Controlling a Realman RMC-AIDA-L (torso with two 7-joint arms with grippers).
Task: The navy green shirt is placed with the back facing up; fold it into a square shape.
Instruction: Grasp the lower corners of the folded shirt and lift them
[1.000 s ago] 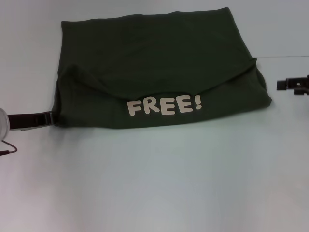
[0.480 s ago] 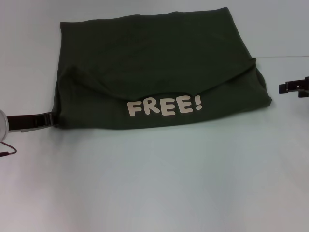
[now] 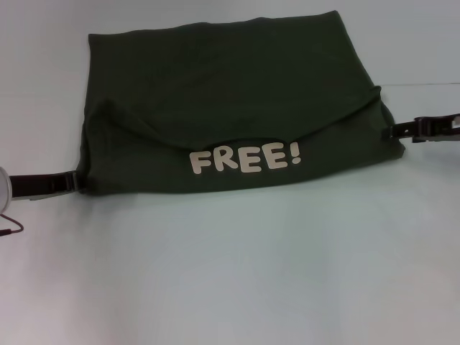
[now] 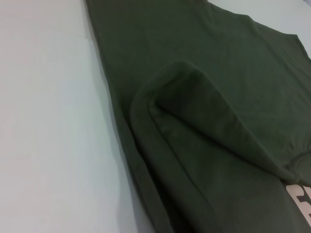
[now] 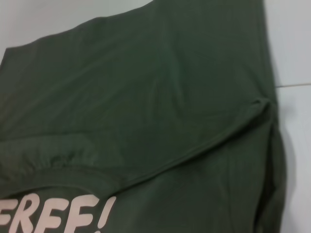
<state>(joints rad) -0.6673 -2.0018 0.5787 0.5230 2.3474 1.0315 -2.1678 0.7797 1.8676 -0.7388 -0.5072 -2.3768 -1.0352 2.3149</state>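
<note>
Right end effector (image 3: 394,131) has advanced, hovering just above the navy green shirt's (image 3: 230,100) right edge.

The navy green shirt (image 3: 230,93) is matt, soft knit cloth, its pale lettering (image 3: 244,159) smooth and flat; the white table (image 3: 230,273) looks smooth, perhaps faintly glossy.

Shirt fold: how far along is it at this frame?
Partly done: the navy green shirt is already folded into a wide rectangle, a flap overlapping just above the FREE! lettering. In hand: the left gripper and right gripper sit at its opposite side edges. Left: folding it down to a square.
</note>
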